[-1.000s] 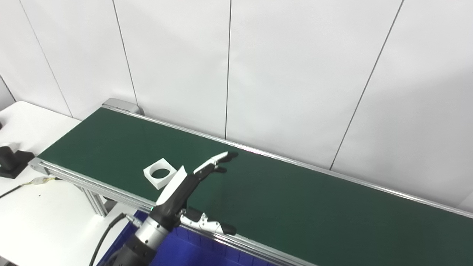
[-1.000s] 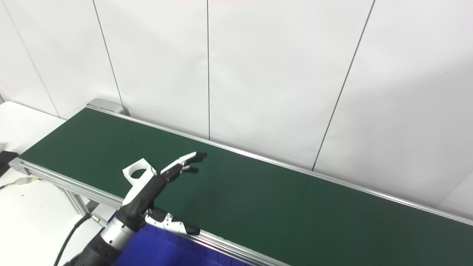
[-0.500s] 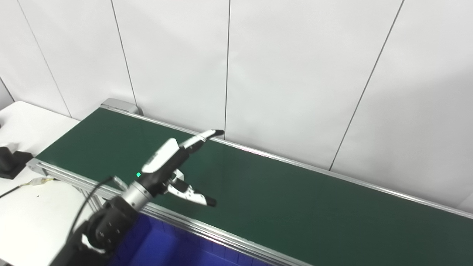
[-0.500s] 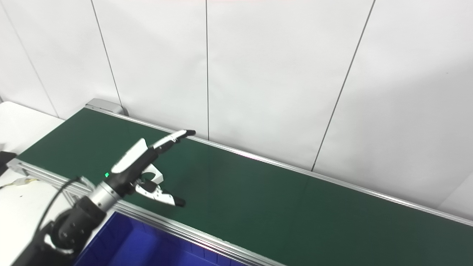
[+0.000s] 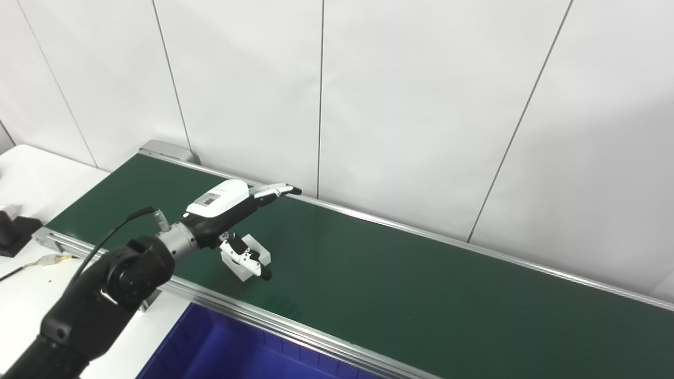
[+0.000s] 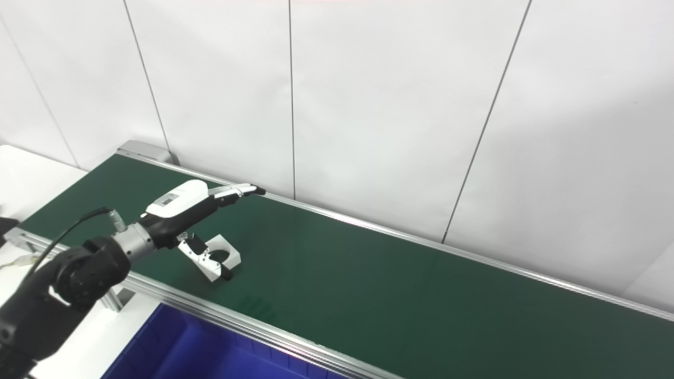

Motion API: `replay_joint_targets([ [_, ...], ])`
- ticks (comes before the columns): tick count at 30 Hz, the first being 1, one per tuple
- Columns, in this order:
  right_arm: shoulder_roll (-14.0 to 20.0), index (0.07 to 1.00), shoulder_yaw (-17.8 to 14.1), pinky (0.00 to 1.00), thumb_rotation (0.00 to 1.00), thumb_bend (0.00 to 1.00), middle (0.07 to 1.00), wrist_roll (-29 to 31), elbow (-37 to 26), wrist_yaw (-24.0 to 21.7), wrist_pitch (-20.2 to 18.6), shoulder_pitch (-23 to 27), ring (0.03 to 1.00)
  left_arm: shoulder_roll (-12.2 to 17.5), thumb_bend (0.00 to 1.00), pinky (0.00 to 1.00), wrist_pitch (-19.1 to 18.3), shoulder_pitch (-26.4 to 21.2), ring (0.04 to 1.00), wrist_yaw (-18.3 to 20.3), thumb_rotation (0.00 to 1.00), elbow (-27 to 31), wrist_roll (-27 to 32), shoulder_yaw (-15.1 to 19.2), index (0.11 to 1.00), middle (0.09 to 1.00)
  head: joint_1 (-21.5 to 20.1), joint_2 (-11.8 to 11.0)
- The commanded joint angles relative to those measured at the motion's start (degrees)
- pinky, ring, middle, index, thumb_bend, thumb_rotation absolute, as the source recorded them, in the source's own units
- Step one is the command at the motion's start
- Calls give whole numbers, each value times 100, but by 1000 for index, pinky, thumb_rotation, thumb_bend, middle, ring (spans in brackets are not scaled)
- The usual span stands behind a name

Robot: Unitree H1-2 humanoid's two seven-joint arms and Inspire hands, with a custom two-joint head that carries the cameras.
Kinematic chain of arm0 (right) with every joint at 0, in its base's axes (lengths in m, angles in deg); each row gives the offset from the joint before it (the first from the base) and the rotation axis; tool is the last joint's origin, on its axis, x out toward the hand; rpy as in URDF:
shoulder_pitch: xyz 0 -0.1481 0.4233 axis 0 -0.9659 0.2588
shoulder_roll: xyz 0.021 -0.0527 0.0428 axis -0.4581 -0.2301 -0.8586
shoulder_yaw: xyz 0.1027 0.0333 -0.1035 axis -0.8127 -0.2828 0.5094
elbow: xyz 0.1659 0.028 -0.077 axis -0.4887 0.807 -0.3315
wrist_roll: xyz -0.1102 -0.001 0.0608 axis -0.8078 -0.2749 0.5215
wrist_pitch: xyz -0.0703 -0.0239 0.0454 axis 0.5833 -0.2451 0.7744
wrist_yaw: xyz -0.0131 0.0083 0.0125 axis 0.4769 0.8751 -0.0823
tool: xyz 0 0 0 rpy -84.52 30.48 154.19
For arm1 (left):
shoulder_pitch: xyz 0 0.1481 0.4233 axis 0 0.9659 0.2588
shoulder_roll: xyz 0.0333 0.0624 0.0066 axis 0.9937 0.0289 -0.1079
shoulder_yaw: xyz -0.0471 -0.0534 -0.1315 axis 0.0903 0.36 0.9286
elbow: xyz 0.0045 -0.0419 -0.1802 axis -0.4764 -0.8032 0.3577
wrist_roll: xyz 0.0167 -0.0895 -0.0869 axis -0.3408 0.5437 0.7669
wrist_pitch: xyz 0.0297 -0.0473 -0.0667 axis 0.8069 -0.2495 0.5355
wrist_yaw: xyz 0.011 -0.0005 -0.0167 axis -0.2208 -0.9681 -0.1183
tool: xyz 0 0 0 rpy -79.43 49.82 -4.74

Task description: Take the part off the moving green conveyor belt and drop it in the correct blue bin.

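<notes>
Since the earlier frames the left hand (image 5: pixel 231 206) has swung down and leftward along the green conveyor belt (image 5: pixel 400 279), from near the belt's front rail to over the white part (image 5: pixel 251 257), and the part itself has ridden a little to the right on the belt; more of the blue bin below has come into view as the arm cleared it.

At far left a white surface (image 5: pixel 31 173) carries a small black block (image 5: pixel 15 229) with a pale piece on top, and a thin cable (image 5: pixel 37 261) lies along it toward the belt's end. The dark forearm (image 5: pixel 100 295) rises from the bottom left corner and crosses the belt's silver front rail (image 5: pixel 295 329). The left hand hangs above the belt with its fingers (image 5: pixel 274 190) stretched out flat toward the back rail and the thumb (image 5: pixel 247 259) angled down in front of the part, so the hand is spread wide and grips nothing. The part, a white square block with a round hole, lies flat on the belt just under and to the right of the palm; the thumb overlaps it in view, but whether they touch cannot be told. Below the front rail, a blue bin (image 5: pixel 210 347) sits at the bottom edge. Rightward the belt runs bare to the frame's edge, with white wall panels (image 5: pixel 421 105) behind. The right hand is out of sight.
</notes>
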Motion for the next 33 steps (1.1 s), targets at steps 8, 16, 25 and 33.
replay_joint_targets([
  [8, 11, 938, 20, 897, 328, 776, 897, 151, -146, 48, 337, 12, 873, 399, 982, 855, 211, -459, 926, 45, 148, -279, -548, -241, 877, 917, 48, 46],
  [16, 25, 940, 27, 906, 332, 761, 900, 151, -153, 60, 337, 4, 879, 337, 993, 854, 215, -614, 918, 11, 161, -654, -1019, -536, 879, 918, 78, 72],
  [25, 35, 941, 40, 911, 354, 763, 900, 179, -184, 72, 340, -24, 877, 102, 948, 860, 156, -739, 920, -144, 119, -941, -1459, -910, 883, 924, 101, 96],
  [33, 37, 950, 69, 926, 345, 733, 907, 130, -243, 88, 342, -69, 884, -236, 847, 864, 107, -871, 931, -725, 60, -1406, -1888, -1091, 891, 931, 93, 111],
])
